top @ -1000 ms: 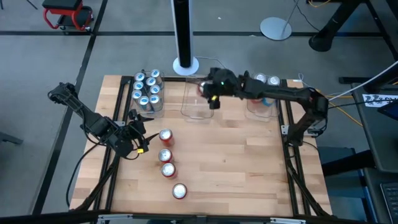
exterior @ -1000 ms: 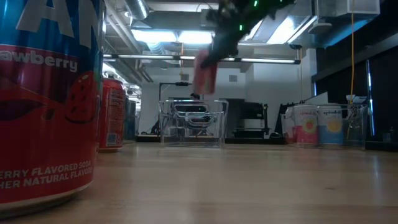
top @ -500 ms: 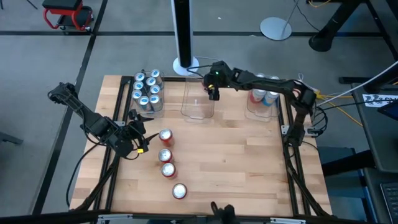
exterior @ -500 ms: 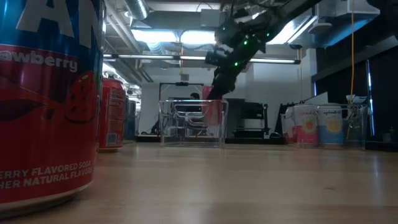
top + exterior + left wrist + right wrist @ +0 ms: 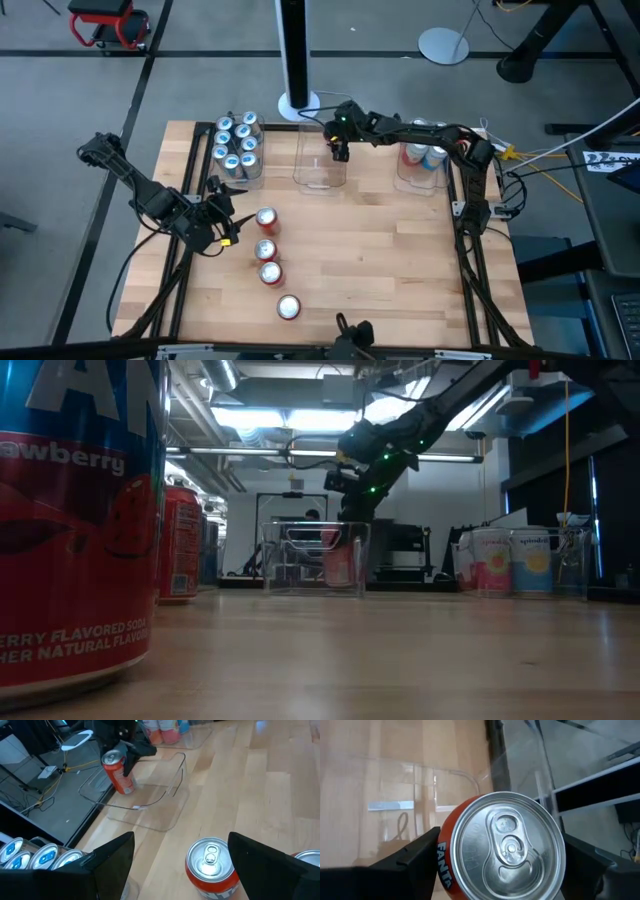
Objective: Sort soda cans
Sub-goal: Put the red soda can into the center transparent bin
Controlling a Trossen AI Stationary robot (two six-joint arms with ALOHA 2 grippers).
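Right hand point(image 5: 339, 150) reaches to the upper centre of the high view, its fingers clamped on a red can point(image 5: 118, 771) with the can's silver top filling the right wrist view. That held can point(image 5: 502, 847) is lowered into the middle clear bin point(image 5: 320, 160), near its far edge; in the low view it shows through the bin wall, its base at or just above the bin floor, though I cannot tell whether it is touching. In the left wrist view it leans a little rather than standing straight.

Left hand point(image 5: 222, 212) waits at the left of the counter point(image 5: 400, 260) with its fingers spread and nothing between them, just beside the nearest loose can point(image 5: 266, 218) of a row of four red cans that runs down toward the lower centre of the high view. Blue cans point(image 5: 236, 145) fill the left bin in the upper left, and pale cans point(image 5: 427, 155) stand in the right bin.

The step in hand looks like placing a red can in the middle bin. Next, the right hand likely needs to settle the can flat, release it and lift straight up so the can is not dragged or tipped.
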